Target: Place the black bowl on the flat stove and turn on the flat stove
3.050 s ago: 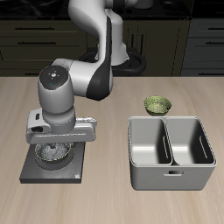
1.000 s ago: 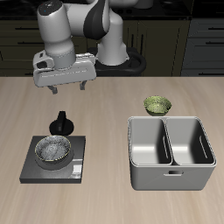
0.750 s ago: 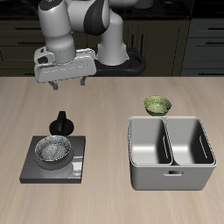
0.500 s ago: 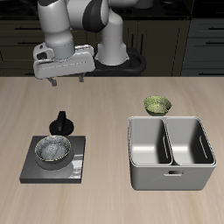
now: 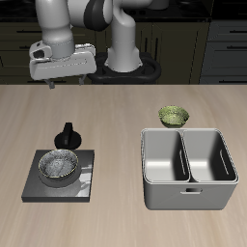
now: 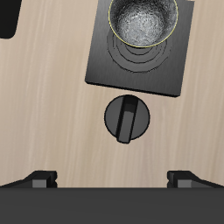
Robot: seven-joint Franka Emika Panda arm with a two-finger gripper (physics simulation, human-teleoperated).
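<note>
Dark cabinet fronts (image 5: 183, 43) run behind the pale wooden table (image 5: 125, 116), and your gripper (image 5: 66, 85) hangs high over the table's back edge, fingers spread wide with nothing between them; from the wrist camera you see one fingertip (image 6: 40, 178) and its partner well apart from it, bare wood between. Ahead of the fingers, in that wrist picture, the round black knob (image 6: 127, 119) sits just off the edge of the flat stove (image 6: 105, 68), its raised bar running roughly twelve to six. Move outward and there's the black bowl (image 6: 142, 19), upright on the stove's ring marks, mottled silvery inside catching the light. Switch to the front camera: the flat stove (image 5: 37, 188) lies near the table's front edge, the black bowl (image 5: 60, 167) seated on it, covering less than half of the plate, and the knob (image 5: 68, 136) stands at about twelve o'clock from the bowl, on the stove's far side. Whether that knob touches the plate or sits just clear of it, you can't tell. Farther out, at about three o'clock from the bowl, the grey two-compartment tray (image 5: 190, 198) rests near the front edge. At twelve o'clock from the tray, close behind its rim, sits the small olive-green bowl (image 5: 174, 116). Your arm (image 5: 92, 14) rises from its base (image 5: 125, 68) at the table's back.
</note>
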